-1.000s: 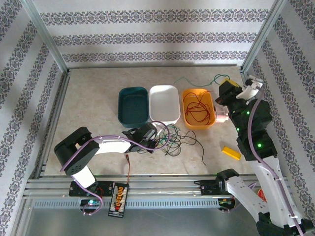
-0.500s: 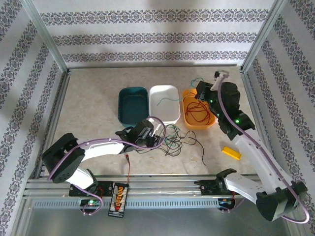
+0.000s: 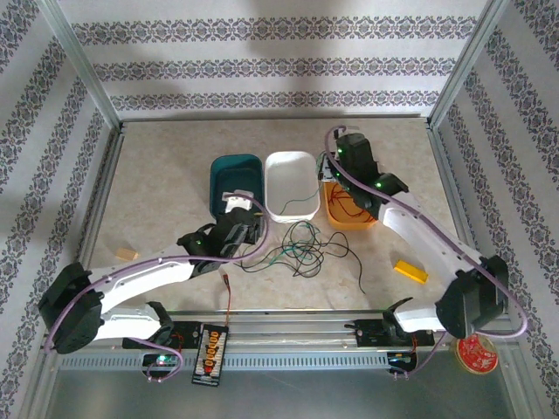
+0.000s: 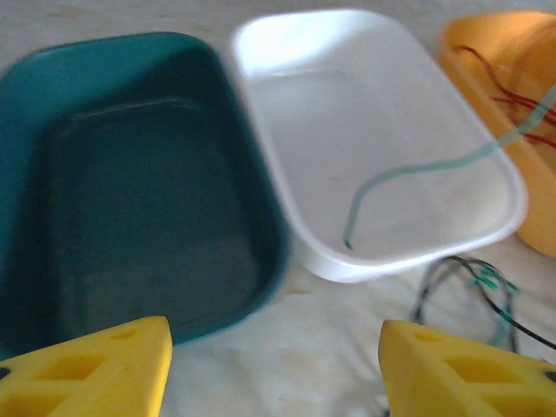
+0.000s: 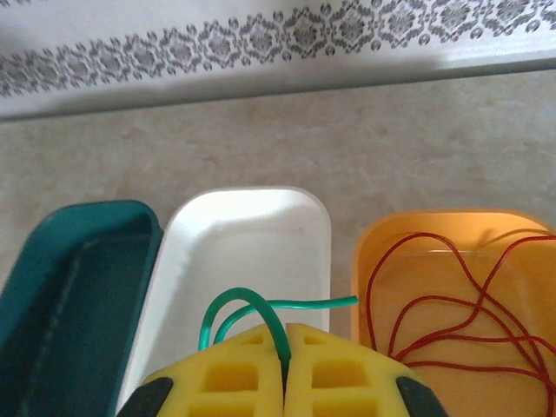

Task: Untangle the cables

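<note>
1. The right gripper (image 5: 285, 340) pinches a green cable (image 5: 252, 306) over the white bin (image 5: 252, 243); red cables (image 3: 347, 206) lie in the orange bin (image 5: 363, 261).
2. The left gripper (image 4: 274, 373) is wide and holds nothing, near the teal bin (image 4: 130, 200).
3. A black-green cable tangle (image 3: 301, 249) lies on the table (image 3: 157, 175) before the white bin.

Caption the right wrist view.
Right gripper shut on a green cable over the white bin; red cables in the orange bin.

A: The arms?
B: Left arm (image 3: 148, 272) and right arm (image 3: 428, 240) alike: white shells, black joints, a lavender cable (image 3: 522, 319) along each.
A: The hands?
B: Left hand (image 4: 274, 369), right hand (image 5: 285, 347): yellow fingers (image 4: 95, 369) with square hollows.
</note>
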{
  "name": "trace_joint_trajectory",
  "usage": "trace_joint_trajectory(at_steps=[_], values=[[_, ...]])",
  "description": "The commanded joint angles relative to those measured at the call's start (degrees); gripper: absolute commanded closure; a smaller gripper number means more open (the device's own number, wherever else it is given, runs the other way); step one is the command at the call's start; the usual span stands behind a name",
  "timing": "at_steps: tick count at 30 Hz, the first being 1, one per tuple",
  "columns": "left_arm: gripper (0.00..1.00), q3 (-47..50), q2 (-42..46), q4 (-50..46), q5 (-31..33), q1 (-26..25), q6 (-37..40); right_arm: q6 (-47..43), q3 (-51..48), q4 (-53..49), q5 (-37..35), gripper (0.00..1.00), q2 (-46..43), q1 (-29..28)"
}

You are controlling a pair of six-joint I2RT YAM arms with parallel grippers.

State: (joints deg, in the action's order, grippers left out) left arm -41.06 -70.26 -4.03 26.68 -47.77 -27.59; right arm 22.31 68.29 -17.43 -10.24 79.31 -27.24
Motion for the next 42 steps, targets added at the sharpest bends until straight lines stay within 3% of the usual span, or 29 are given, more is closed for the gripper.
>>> trace_joint_trajectory(at_steps=[1, 12, 29, 38, 39, 42], values=[[0.35, 2.2, 3.2, -7.2, 9.7, 1.8, -6.2, -3.4, 3.8, -2.7, -3.2, 1.0, 4.5, -1.2], [0.35, 6.6, 9.0, -9.8, 9.3, 4.2, -10.2, -8.5, 11.5, -4.6, -4.9, 1.0, 19.0, -3.9], [0.36, 6.2, 6.8, -9.4, 7.7, 4.2, -8.5, -7.4, 19.1, -2.2, 0.1, 1.0, 37.2, -4.0], [0.39, 5.0, 5.2, -8.9, 6.0, 4.2, -7.3, -5.6, 23.3, -1.9, 4.0, 0.99, 42.2, -3.5], [0.39, 4.7, 4.9, -8.7, 5.4, 4.3, -6.7, -5.7, 23.5, -1.9, 4.1, 0.95, 41.9, -3.5], [0.39, 4.1, 3.8, -7.3, 3.3, 4.3, -4.8, -5.6, 23.1, -1.3, 4.3, 0.66, 39.8, -3.3]])
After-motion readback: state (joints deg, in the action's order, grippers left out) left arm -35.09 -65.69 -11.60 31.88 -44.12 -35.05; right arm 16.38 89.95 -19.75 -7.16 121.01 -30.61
